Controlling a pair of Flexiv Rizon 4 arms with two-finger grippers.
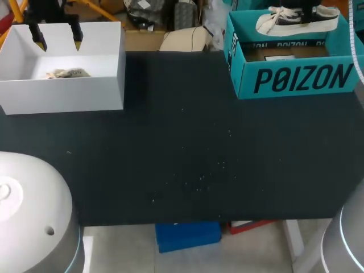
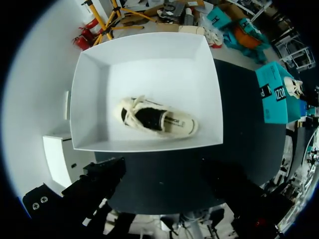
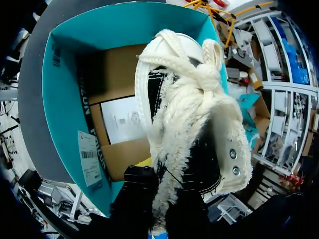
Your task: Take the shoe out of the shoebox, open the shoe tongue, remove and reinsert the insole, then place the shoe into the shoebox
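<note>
The table [image 1: 182, 148] is the biggest thing, a flat top with a matte black, slightly speckled surface. On its far left corner stands a white box [image 1: 74, 94], rectangular, with smooth plain walls and no lid. On the far right corner stands the shoebox [image 1: 296, 79], made of teal cardboard with dark letters on the front wall; inside, the floor is brown cardboard and a white sheet of paper lies on it. The shoe [image 1: 296, 20] is lifted above the back part of the shoebox and does not rest inside. It is a low sneaker with a cream, frayed fabric upper, black inner parts, thick woven cream laces and a pale rubber sole. A second shoe [image 2: 157, 118] of the same kind stands on its sole on the floor of the white box. The right gripper [image 3: 162, 199] has its dark fingers pressed on the shoe from two sides, near the shoe's opening. The left gripper [image 1: 58, 41] hangs over the white box with its two yellow tips well apart, holding nothing and touching nothing.
</note>
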